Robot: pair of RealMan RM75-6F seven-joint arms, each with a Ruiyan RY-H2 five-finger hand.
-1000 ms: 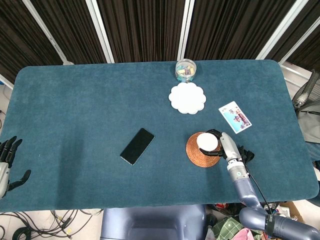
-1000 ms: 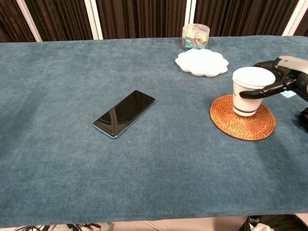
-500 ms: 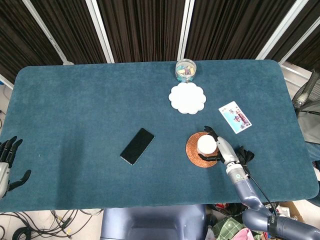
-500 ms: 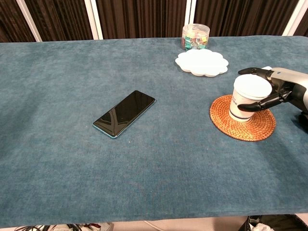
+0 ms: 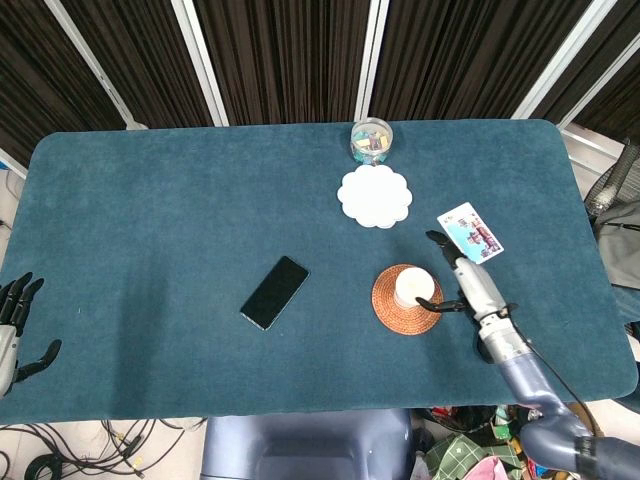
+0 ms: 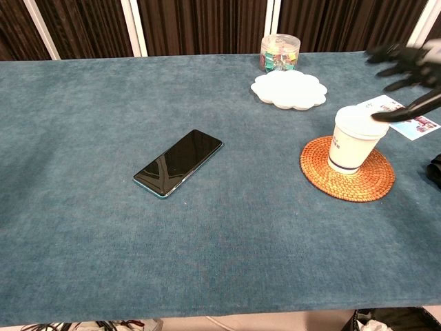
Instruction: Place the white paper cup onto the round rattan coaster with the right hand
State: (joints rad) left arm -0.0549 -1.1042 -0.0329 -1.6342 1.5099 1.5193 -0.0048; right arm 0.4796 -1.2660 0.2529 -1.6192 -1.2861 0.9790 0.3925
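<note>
The white paper cup (image 5: 411, 290) (image 6: 353, 138) stands upright on the round rattan coaster (image 5: 392, 311) (image 6: 324, 178) right of the table's middle. My right hand (image 5: 468, 279) (image 6: 412, 70) is just right of the cup and raised above it, fingers spread, holding nothing. One dark fingertip (image 6: 384, 114) hovers near the cup's rim; contact is unclear. My left hand (image 5: 12, 325) hangs off the table's left front corner with its fingers apart and empty.
A black phone (image 5: 274, 292) (image 6: 179, 163) lies left of the coaster. A white scalloped dish (image 5: 375, 196) (image 6: 289, 89) and a clear jar of coloured clips (image 5: 371, 140) (image 6: 280, 52) sit behind it. A printed card (image 5: 470, 233) (image 6: 406, 118) lies to the right.
The right hand lowered the cup onto the coaster, let go of it, then opened and drew back to the right and upward. The left hand stayed still.
</note>
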